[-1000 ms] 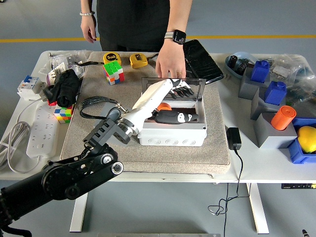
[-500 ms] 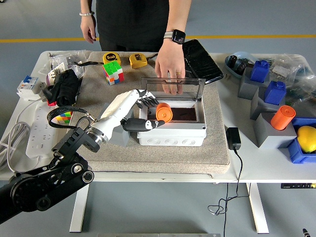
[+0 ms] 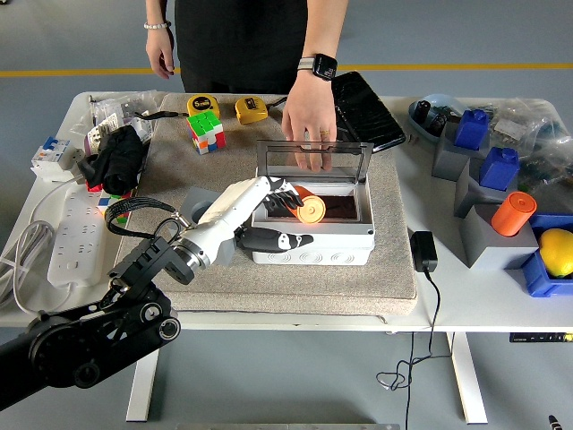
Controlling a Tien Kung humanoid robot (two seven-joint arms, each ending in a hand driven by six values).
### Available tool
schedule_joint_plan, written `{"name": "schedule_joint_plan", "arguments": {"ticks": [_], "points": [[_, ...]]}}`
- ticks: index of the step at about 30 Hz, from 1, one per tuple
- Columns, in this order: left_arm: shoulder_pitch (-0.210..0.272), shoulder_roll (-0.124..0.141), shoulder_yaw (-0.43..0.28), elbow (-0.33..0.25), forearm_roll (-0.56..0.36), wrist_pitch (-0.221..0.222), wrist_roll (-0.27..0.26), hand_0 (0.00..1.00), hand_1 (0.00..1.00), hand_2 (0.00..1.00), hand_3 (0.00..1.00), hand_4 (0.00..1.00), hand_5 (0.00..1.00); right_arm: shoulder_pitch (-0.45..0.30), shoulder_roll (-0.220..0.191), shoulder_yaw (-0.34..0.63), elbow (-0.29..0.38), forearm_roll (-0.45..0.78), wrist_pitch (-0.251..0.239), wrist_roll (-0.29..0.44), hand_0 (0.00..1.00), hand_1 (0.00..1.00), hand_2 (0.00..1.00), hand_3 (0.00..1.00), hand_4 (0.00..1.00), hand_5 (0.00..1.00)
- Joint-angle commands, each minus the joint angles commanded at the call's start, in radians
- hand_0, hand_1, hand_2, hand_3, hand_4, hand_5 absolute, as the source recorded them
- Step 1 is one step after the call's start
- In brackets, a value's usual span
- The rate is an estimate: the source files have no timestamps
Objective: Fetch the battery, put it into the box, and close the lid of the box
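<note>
The white box [image 3: 311, 253] sits on the grey mat [image 3: 394, 242] with its clear lid [image 3: 313, 158] standing upright. A person's hand [image 3: 309, 121] rests on the lid's top edge from the far side. The orange battery [image 3: 311, 211] lies inside the box at its left part, round end facing up toward me. My left hand [image 3: 296, 218] reaches in over the box's left front corner. Its fingers [image 3: 281, 192] are spread just left of the battery, and the thumb lies along the front wall. It grasps nothing.
Two Rubik's cubes [image 3: 206, 131] [image 3: 115, 207], two yellow tape measures [image 3: 252, 109], a power strip [image 3: 75, 231] and a black bundle [image 3: 119, 159] lie to the left. On the right are a black charger [image 3: 423, 251], grey and blue blocks [image 3: 498, 167] and an orange cylinder [image 3: 513, 213].
My left hand pulled back out of the box to the left, then came back toward its front corner. The battery stayed inside and tipped over to the right.
</note>
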Motion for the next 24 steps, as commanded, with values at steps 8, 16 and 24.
{"name": "schedule_joint_plan", "arguments": {"ticks": [8, 16, 24], "points": [[-0.078, -0.166, 0.091, 0.103, -0.155, -0.062, -0.037, 0.470, 0.583, 0.611, 0.604, 0.959, 0.386, 0.007, 0.000, -0.012, 0.006, 0.000, -0.006, 0.006, 0.587, 0.621, 0.619, 0.558, 0.970, 0.552], [-0.121, -0.186, 0.041, 0.082, -0.174, -0.032, -0.074, 0.588, 0.699, 0.726, 0.693, 0.961, 0.397, 0.005, -0.003, -0.008, 0.008, -0.003, -0.008, 0.002, 0.591, 0.621, 0.619, 0.558, 0.970, 0.551], [-0.157, -0.178, -0.049, 0.090, -0.131, -0.009, -0.082, 0.745, 0.762, 0.762, 0.738, 0.969, 0.417, 0.004, -0.001, -0.011, 0.009, -0.002, -0.008, 0.003, 0.591, 0.621, 0.619, 0.558, 0.970, 0.550]]}}
